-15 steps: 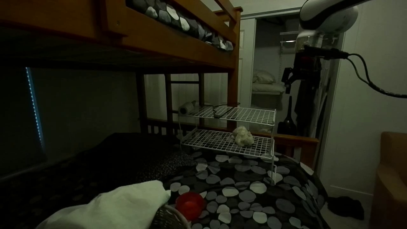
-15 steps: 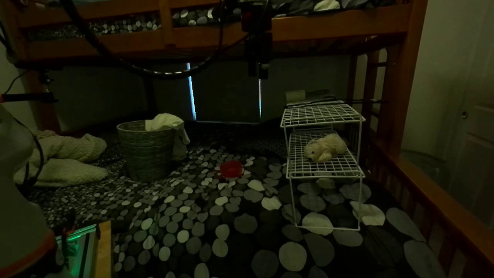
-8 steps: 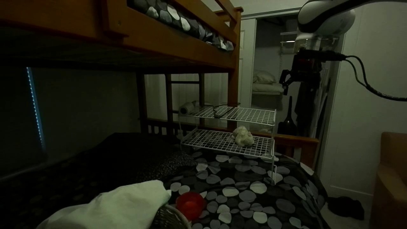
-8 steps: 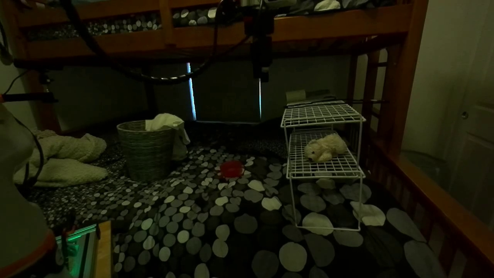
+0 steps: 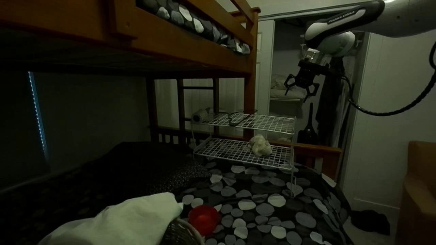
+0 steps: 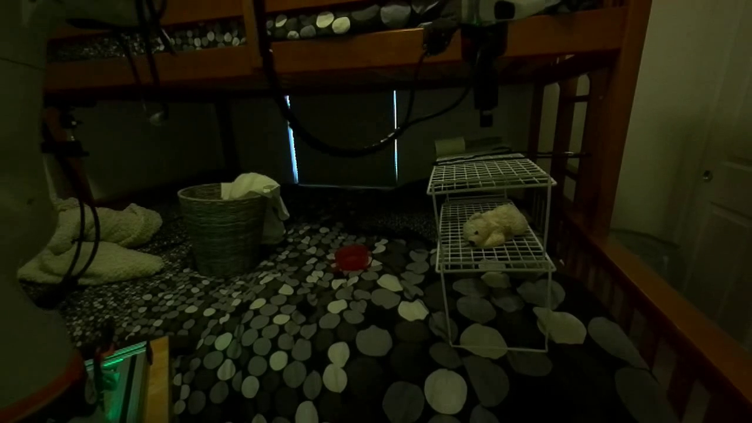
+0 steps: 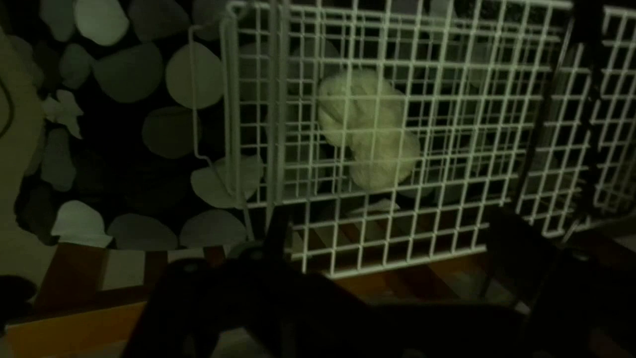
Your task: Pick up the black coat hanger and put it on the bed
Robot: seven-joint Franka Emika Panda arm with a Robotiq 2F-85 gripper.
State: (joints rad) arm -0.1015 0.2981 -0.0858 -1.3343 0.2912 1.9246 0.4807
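In an exterior view:
Gripper (image 5: 295,96), black, on white Franka arm (image 5: 405,18): hangs tilted in mid-air, fingers spread wide, grips nothing.
Coat hanger (image 5: 242,120), black: lies across top tier of white wire rack (image 5: 276,124).
White cylindrical item (image 5: 200,116): sits at left end of same tier; cannot be identified.
Stuffed animal (image 5: 260,146), cream: rests on lower tier.
Bed (image 5: 259,217), wooden bunk frame, black cover with white and grey circles: bears wire rack, red bowl (image 5: 204,219), wicker basket (image 5: 178,234).
White cloth (image 5: 136,217): drapes over basket rim.
Dark garment (image 5: 327,112): hangs in closet (image 5: 287,61) beyond gripper.
Tan chair (image 5: 420,183): stands at right edge, partly cut off.

In an exterior view:
Fleece blanket (image 6: 117,235), cream: lies bunched beside wicker basket.
Gripper: points down above top tier, apart from it, seen edge-on; cannot tell finger gap.
Coat hanger: shows as thin dark line on top tier.
Stuffed animal: lies on lower tier, snout to the left.
Red bowl: sits on bed between wicker basket and wire rack.
Wicker basket: stands upright, white cloth hanging over one side.

Wrist view:
Gripper: enters from bottom, fingers far apart, too dark for detail.
Wire rack: fills upper right, stuffed animal visible through grid.
Coat hanger: crosses rack at right in dark bars.
Bed: shows circled cover at left, wooden end rail (image 7: 79,327) below.
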